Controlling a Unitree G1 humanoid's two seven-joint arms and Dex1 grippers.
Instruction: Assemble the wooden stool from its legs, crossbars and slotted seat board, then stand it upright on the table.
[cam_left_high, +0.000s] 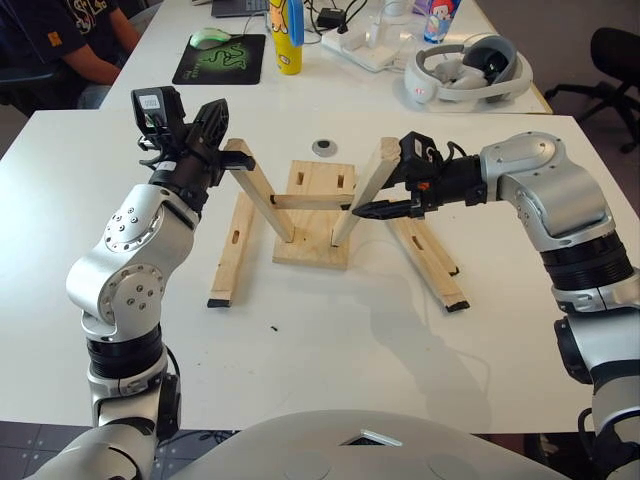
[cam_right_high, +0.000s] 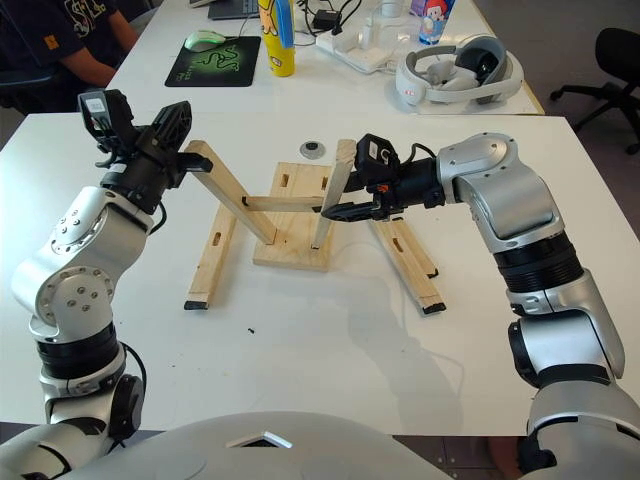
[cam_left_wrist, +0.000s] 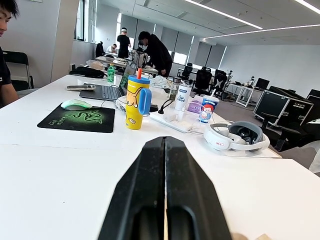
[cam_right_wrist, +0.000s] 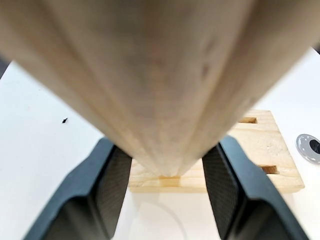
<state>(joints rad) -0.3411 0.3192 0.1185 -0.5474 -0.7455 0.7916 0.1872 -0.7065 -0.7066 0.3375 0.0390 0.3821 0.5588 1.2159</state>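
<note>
Pinching the right leg (cam_left_high: 378, 170) in my right gripper (cam_left_high: 365, 210) while my left gripper (cam_left_high: 215, 118), pressed together at upper left, braces the left leg (cam_left_high: 262, 195), probably to seat both in the board (cam_left_high: 310, 250).

White table (cam_left_high: 330, 360) bears seat board (cam_left_high: 312, 245), left leg (cam_left_high: 232, 250), right leg (cam_left_high: 435, 265), grey disc (cam_left_high: 325, 148).

Four legs (cam_left_high: 232, 248), one seat (cam_left_high: 312, 250), two crossbars
</note>
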